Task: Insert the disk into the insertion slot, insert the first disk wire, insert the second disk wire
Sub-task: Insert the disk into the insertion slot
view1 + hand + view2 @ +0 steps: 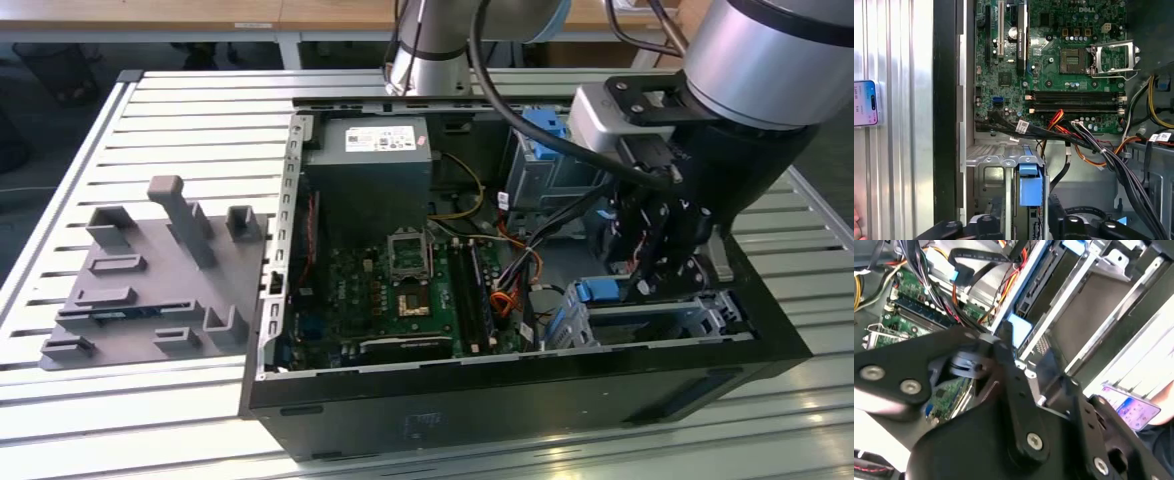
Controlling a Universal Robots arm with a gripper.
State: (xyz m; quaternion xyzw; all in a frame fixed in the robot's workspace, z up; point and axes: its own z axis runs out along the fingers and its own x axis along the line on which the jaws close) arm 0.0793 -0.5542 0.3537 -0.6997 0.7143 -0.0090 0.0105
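Slatted aluminium table [174, 110] with an open black computer case [534, 405] and, beside it, a grey moulded fixture plate [140, 300].

You're working in a robotics lab or test workshop: an aluminium-slat table [174, 110] carries an opened desktop computer case [534, 405] with its motherboard [400, 290] bare, a grey fixture plate [134, 300] lies beside it, and wooden desks [160, 12] stand behind the robot arm [434, 45].
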